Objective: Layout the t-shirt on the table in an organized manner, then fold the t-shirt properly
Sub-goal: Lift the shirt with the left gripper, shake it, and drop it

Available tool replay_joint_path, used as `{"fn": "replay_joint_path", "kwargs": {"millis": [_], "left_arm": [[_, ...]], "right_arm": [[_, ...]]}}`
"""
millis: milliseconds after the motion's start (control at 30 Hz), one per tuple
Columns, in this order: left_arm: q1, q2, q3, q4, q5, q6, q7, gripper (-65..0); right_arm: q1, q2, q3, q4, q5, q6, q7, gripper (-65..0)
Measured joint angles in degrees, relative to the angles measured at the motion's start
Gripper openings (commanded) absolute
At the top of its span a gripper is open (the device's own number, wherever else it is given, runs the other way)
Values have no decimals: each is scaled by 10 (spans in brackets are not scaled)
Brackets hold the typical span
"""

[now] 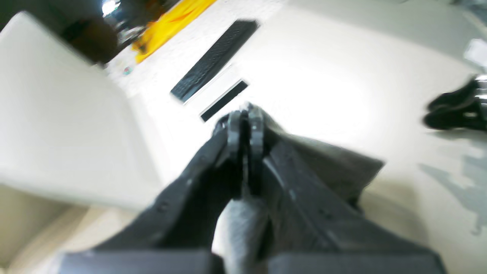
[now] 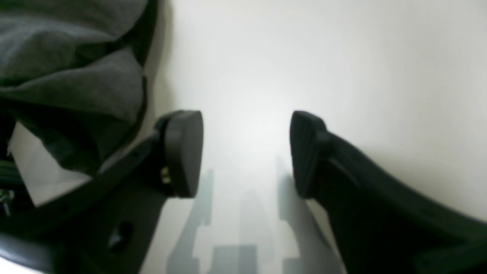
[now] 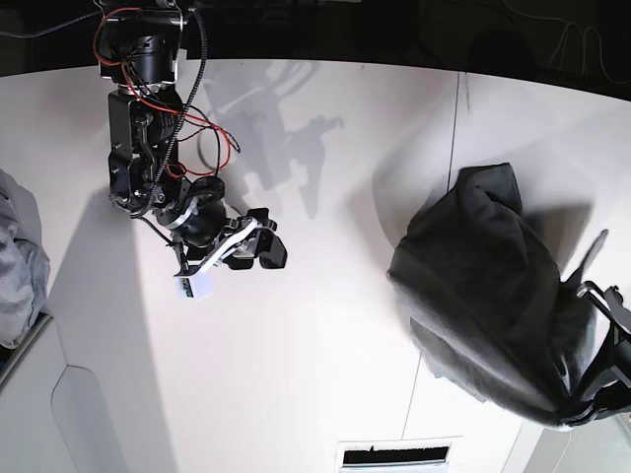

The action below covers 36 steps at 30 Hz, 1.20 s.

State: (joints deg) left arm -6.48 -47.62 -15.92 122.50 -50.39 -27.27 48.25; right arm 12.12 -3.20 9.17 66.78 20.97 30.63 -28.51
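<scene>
Nowhere in these views is there any readable writing, brand or label. Seen from the base view, the t-shirt (image 3: 488, 296) hangs as a dark grey bunched mass over the right side of the white worktop (image 3: 325, 345), close to its right edge, gathered toward the left end effector (image 3: 592, 394) at the lower right corner. The left wrist view shows what the base view cannot: that left end effector (image 1: 245, 114) has its jaws pressed together, with grey fabric pinched between them and draping off to the right. The right end effector (image 3: 258, 246) hovers over the left half of the worktop, well apart from the t-shirt. Its wrist view shows the right end effector (image 2: 245, 152) spread wide with only bare worktop between the pads, holding nothing.

A paler grey cloth bundle (image 3: 18, 261) lies at the left edge.
</scene>
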Motion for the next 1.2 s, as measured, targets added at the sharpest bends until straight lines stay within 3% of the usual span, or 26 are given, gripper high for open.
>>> {"fn": "replay_joint_path", "kwargs": {"millis": [133, 233, 367, 467, 500, 633, 700, 767, 867, 900, 1067, 1200], "left_arm": [[1, 0, 0, -49, 28, 26, 7, -650], [1, 0, 0, -52, 15, 25, 14, -650], [1, 0, 0, -37, 6, 25, 17, -650], [1, 1, 0, -18, -28, 17, 34, -650], [1, 2, 0, -12, -32, 11, 34, -650], [1, 2, 0, -7, -45, 10, 34, -650], [6, 2, 0, -7, -46, 10, 34, -650], [18, 2, 0, -7, -46, 10, 36, -650], [28, 3, 0, -7, -46, 9, 38, -650], [28, 3, 0, -7, -46, 9, 39, -650], [28, 3, 0, -12, -3, 8, 27, -650], [28, 3, 1, -50, 55, 4, 10, -650]], "right_arm": [[1, -4, -54, 0, -1, 0, 12, -292], [4, -6, -121, 0, -28, 0, 53, -292], [6, -38, -194, -1, -91, 0, 71, -291], [10, -52, -251, -2, -118, -2, 127, -274], [14, -52, -264, -2, -138, -7, 138, -268], [47, -48, -308, -5, -185, -92, 142, -269], [60, -47, -320, -8, -186, -105, 144, -272], [67, -48, -332, -17, -186, -106, 151, -358], [74, -49, -340, -55, -205, -88, 165, -601], [78, -49, -340, -67, -220, -77, 165, -650], [89, -49, -323, -76, -289, -75, 176, -650], [86, -49, -264, -60, -300, -79, 173, -650]]}}
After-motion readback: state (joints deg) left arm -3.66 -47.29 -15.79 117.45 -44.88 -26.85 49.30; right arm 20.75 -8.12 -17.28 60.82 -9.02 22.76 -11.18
